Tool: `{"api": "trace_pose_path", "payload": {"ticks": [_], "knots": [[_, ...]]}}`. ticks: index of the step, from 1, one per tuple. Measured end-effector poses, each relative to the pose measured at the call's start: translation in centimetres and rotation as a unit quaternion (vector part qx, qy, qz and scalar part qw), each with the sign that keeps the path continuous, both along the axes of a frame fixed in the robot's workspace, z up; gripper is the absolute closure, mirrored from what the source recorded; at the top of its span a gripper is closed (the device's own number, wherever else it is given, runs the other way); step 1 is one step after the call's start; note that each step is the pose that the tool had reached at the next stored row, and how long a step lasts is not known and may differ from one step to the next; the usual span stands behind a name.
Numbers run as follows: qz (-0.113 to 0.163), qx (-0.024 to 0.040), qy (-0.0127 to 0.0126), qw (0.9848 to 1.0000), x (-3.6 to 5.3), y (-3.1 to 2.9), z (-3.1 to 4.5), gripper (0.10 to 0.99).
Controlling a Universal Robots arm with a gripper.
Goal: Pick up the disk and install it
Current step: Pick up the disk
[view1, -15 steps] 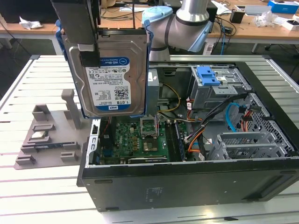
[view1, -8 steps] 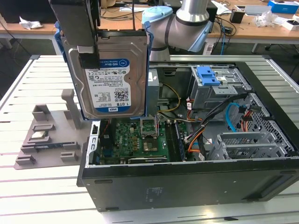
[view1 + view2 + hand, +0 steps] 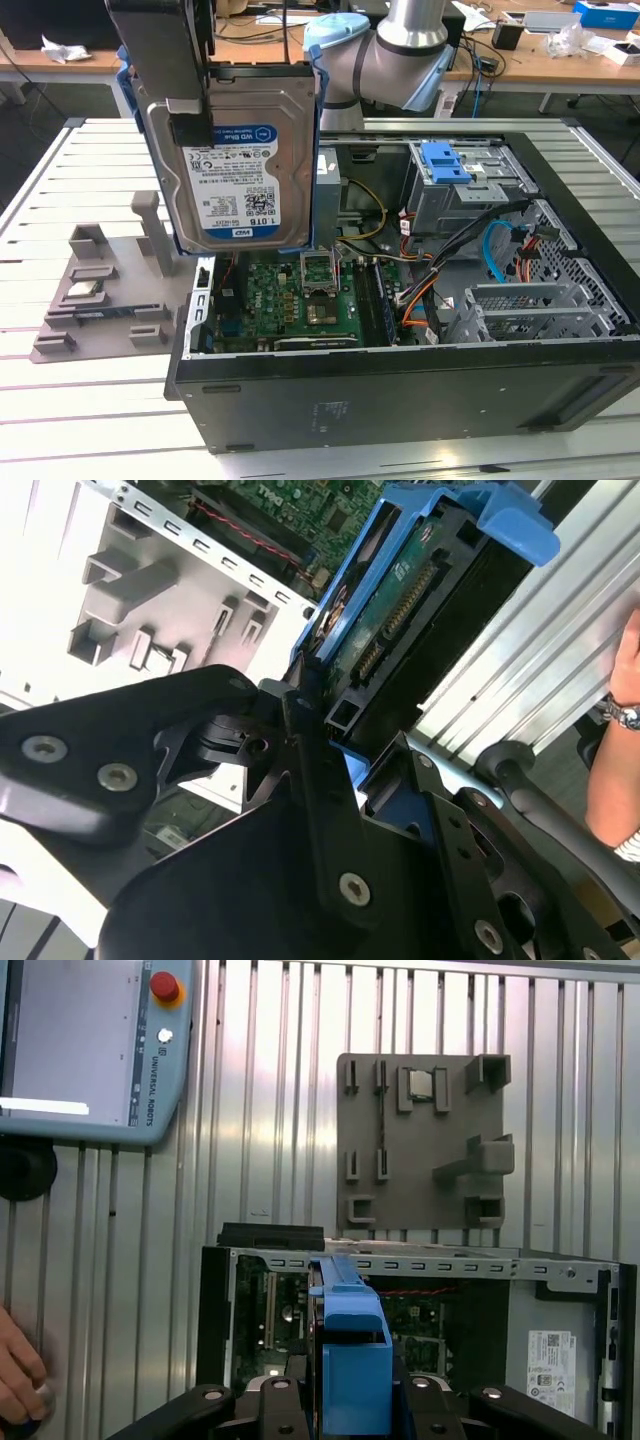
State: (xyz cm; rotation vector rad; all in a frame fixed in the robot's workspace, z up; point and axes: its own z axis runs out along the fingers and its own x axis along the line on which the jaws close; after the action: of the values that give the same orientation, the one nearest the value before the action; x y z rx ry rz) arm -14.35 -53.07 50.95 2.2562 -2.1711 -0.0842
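The disk, a silver hard drive with a white-and-blue label in a blue bracket, hangs upright above the open computer case, over its corner at the exterior view's left. My gripper is shut on the disk's upper edge from above. In the second wrist view, the black fingers clamp the disk's connector edge. In the first wrist view, the blue bracket sits between the finger bases, with the case's motherboard below it.
Inside the case, a metal drive cage with a blue latch stands at the back, with cables beside it. A grey fixture plate lies on the slatted table at the exterior view's left. A teach pendant and a person's hand are nearby.
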Motion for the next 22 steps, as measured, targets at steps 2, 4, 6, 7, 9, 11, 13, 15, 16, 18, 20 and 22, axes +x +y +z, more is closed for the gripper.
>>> {"api": "trace_pose_path", "payload": {"ticks": [2, 4, 6, 7, 9, 11, 13, 15, 16, 18, 20, 22], "knots": [[0.000, 0.0039, -0.0001, 1.0000, -0.01, -0.13, -0.01, 0.718], [0.000, 0.0039, -0.0001, 1.0000, 0.00, -0.13, -0.01, 0.718], [0.000, 0.0038, 0.0000, 1.0000, 0.00, -0.13, 0.00, 0.718], [0.000, 0.0038, 0.0000, 1.0000, 0.00, -0.13, 0.00, 0.718], [0.000, 0.0035, 0.0000, 1.0000, 0.00, -0.15, -0.01, 0.718], [0.000, 0.0035, 0.0000, 1.0000, 0.05, -0.37, -0.12, 0.718], [0.000, 0.0036, -0.0001, 1.0000, 0.18, -0.56, -0.23, 0.718], [0.000, 0.0035, 0.0000, 1.0000, 0.63, -0.61, -0.34, 0.718], [0.000, 0.0036, -0.0001, 1.0000, 0.74, -0.61, -0.37, 0.718], [0.000, 0.0036, -0.0001, 1.0000, 1.09, -0.61, -0.38, 0.718], [0.000, 0.0035, 0.0000, 1.0000, 1.29, -0.61, -0.39, 0.718], [0.000, 0.0036, -0.0001, 1.0000, 1.52, -0.61, -0.42, 0.718]]}}
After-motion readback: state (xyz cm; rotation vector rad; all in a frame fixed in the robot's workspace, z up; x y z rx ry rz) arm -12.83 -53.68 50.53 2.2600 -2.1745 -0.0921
